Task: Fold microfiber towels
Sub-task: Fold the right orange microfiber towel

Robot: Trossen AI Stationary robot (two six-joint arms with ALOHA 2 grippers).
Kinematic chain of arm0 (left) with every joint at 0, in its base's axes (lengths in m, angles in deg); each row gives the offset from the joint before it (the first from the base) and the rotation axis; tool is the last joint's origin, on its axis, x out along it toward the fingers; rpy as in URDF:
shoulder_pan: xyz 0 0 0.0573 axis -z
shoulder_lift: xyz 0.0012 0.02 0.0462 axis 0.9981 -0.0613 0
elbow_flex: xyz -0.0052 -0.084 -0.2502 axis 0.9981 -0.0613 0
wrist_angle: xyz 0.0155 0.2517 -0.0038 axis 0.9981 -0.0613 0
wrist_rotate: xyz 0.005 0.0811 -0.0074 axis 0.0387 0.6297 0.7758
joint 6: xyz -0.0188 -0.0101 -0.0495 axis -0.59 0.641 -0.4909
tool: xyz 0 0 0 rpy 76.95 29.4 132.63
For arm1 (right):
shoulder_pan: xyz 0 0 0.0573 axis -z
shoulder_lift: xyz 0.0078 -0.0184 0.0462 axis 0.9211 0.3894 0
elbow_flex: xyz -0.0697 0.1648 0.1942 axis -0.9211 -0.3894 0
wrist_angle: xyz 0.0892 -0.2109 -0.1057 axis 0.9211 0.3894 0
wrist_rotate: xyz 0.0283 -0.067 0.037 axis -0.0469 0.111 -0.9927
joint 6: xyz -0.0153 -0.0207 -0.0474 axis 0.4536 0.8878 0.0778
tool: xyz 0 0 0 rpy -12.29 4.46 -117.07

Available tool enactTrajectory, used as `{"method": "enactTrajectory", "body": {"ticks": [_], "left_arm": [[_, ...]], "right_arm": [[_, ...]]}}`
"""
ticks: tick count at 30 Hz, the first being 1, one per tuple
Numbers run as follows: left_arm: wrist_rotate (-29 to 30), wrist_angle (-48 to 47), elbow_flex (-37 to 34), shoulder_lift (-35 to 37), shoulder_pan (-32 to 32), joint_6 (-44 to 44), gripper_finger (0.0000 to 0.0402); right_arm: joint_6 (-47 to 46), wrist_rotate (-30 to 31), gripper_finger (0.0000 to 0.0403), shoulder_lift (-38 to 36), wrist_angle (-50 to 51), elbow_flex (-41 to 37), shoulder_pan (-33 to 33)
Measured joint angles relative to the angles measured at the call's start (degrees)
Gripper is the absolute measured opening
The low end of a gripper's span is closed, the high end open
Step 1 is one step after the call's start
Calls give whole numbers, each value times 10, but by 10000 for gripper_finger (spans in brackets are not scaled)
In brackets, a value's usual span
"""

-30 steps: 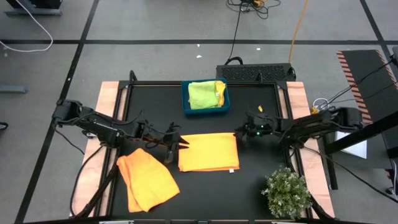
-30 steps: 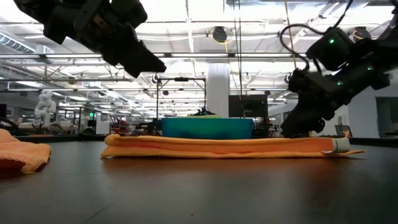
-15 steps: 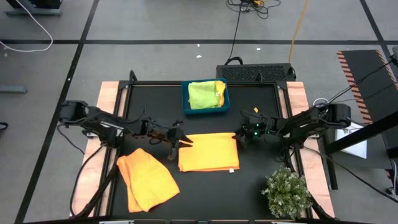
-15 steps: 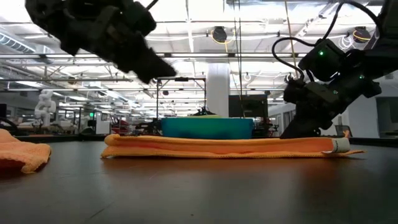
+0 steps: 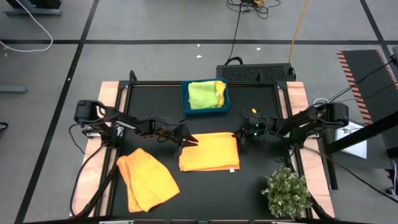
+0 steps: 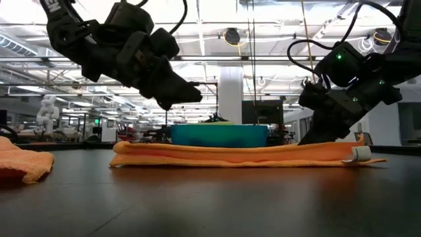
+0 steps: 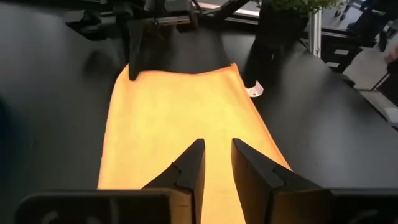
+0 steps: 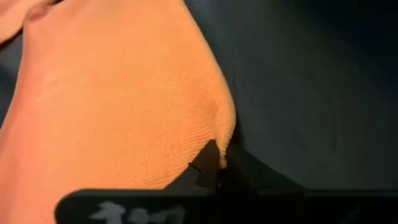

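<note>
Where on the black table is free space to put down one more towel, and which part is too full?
Free: the table strip between the teal tray and the right edge, and the front middle, between the crumpled orange towel and the plant. Crowded: the centre, where the folded orange towel lies with the left gripper over its left edge and the right gripper pinching its far right corner.

I see open black surface (image 5: 255, 180) at six o'clock of the folded orange microfiber towel (image 5: 208, 151); the bushy green plant (image 5: 287, 193) blocks four o'clock, the teal rectangular tray (image 5: 186, 107) twelve.
</note>
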Motion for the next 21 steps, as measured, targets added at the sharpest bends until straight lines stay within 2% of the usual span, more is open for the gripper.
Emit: {"method": "enactTrajectory", "body": {"ticks": [4, 11, 16, 21], "left_arm": [[-2, -6, 27, -26, 0, -2, 103], [3, -17, 127, -97, -4, 9, 179], [3, -50, 209, -147, -24, 4, 221], [0, -94, 279, -188, -43, -5, 240]], "right_arm": [[3, 0, 7, 0, -48, 0, -5], [30, -15, 3, -12, -115, -1, -19], [61, -15, 2, -20, -119, 6, -36], [76, -15, 1, -21, -119, 20, -53]]}}
